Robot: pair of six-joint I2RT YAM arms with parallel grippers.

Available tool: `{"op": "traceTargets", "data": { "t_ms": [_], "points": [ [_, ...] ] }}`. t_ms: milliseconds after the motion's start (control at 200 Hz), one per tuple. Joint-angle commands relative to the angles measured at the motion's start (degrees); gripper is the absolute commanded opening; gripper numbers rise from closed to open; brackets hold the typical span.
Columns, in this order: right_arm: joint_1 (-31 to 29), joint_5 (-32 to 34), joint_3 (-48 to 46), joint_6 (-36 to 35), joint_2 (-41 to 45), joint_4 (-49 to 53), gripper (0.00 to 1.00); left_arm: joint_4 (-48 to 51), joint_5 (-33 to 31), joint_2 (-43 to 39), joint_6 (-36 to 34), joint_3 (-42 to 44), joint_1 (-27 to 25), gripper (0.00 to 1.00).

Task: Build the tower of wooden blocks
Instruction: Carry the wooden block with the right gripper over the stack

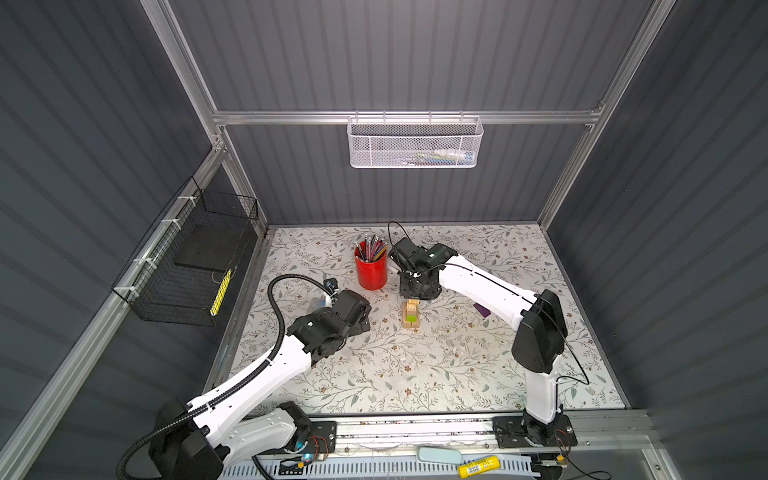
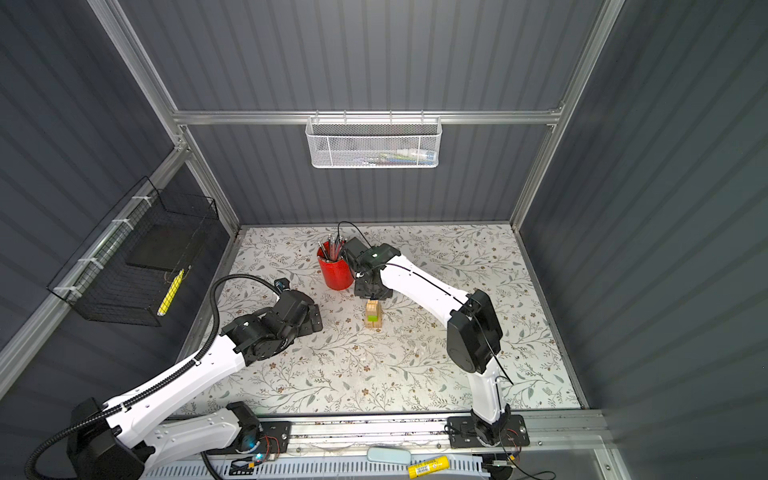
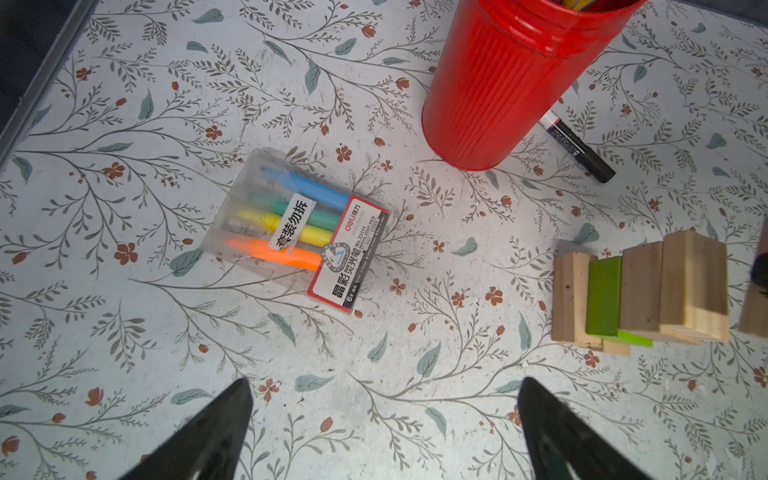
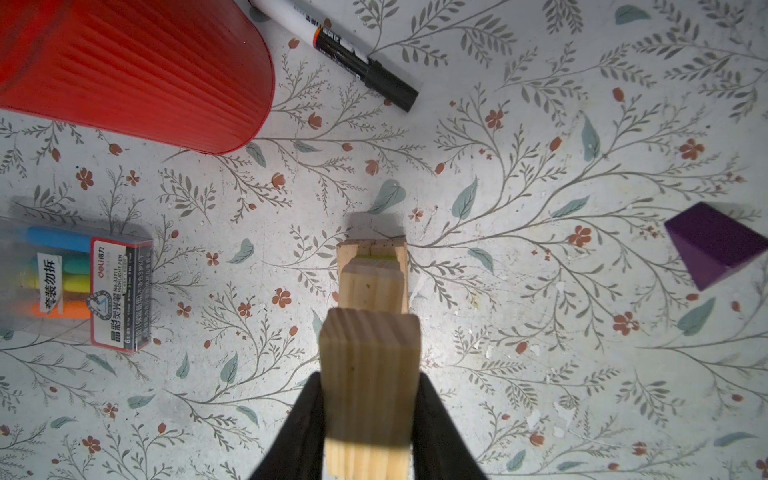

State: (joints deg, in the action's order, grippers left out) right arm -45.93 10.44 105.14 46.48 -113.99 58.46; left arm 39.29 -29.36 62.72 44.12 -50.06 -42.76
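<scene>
**Right claw** [image 4: 369, 378]: clamped on a pale natural-wood rectangular block [image 4: 370, 345]. One finger bears on each long side, and the block's end projects past the tips. In both top views this claw [image 1: 415, 296] hangs directly over the tower [image 1: 411, 318]. The tower is a short stack of pale wood blocks standing on the floral-patterned worktop [image 1: 415, 374], near the red ribbed cup [image 1: 371, 272]. The held block sits above the tower's top, and the left wrist view shows a narrow gap between the two.

**Stack:** a lime green block [image 3: 604, 295] lies within it, with pale blocks below and above.

**Loose piece:** a purple wooden block [image 4: 715, 245] lies on the worktop, well apart from the tower, on the right arm's side.

**Left claw** [image 3: 385, 386]: fingers spread wide with nothing between them, over bare worktop to the tower's left.

**Other items:** a clear pack of highlighter pens [image 3: 303, 228] and a black-and-white marker [image 3: 577, 145] lie near the cup.
</scene>
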Motion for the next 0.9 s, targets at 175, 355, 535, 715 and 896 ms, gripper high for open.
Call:
{"op": "traceTargets", "data": {
  "t_ms": [175, 355, 535, 715, 896],
  "points": [
    [0.2, -0.2, 1.8, 1.2, -2.5, 0.9, 0.32, 0.0, 0.3, 0.4, 0.4, 0.7, 0.3, 1.00],
    [0.4, 0.4, 1.4, 1.4, -3.1, 0.9, 0.33, 0.1, 0.3, 0.3, 0.4, 0.6, 0.2, 1.00],
    [0.6, 0.0, 1.3, 1.5, -3.6, 0.6, 0.37, 0.3, 0.2, 0.3, 0.3, 0.5, 0.2, 1.00],
    [0.7, -0.8, 1.4, 1.4, -3.9, 0.5, 0.42, 0.4, 0.0, 0.2, 0.3, 0.4, 0.2, 1.00],
    [0.7, -1.5, 1.2, 1.8, -3.5, 0.4, 0.49, 0.5, 0.1, 0.2, 0.4, 0.1, 0.2, 0.99]
  ]
}}
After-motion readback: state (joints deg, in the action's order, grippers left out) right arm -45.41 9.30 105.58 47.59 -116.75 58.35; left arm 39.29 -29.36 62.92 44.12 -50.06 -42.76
